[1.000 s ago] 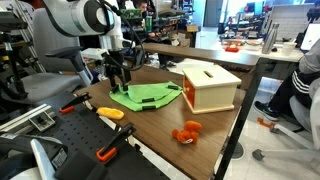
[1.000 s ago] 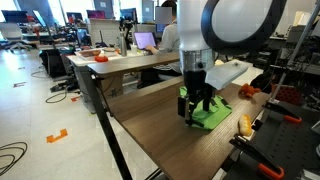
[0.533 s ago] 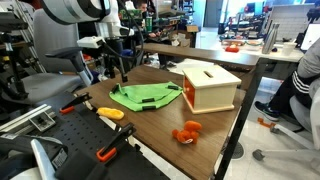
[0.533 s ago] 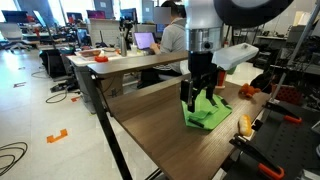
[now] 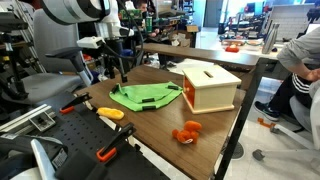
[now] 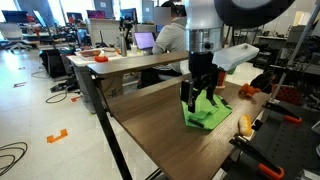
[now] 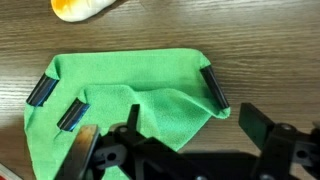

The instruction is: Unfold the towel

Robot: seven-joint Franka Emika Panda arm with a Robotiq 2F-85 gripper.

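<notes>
**Operator:** Green cloth first. Where is it?

**Spotter:** Your towel [image 5: 143, 97] lies on the dark wooden table [image 5: 215, 130], just beside the pale wooden box [image 5: 205, 86]. The small orange toy [image 5: 186, 132] sits apart from it, nearer the table's front edge.

**Operator:** Is it flat?

**Spotter:** Not wholly. In the wrist view you can see one flap doubled over the middle, with a slanting crease. Black tabs [image 7: 214, 88] show along its edges, and a yellow-orange object [image 7: 85, 8] lies on the wood just past it.

**Operator:** And the tool?

**Spotter:** Your gripper [image 5: 122, 74] hangs above the towel's side away from the box, clear of the cloth. In the wrist view its fingers [image 7: 252, 122] stand wide apart, with nothing held between them and only towel and bare wood below.

**Operator:** Touching anything?

**Spotter:** No, you are holding it in the air in both exterior views.
</notes>
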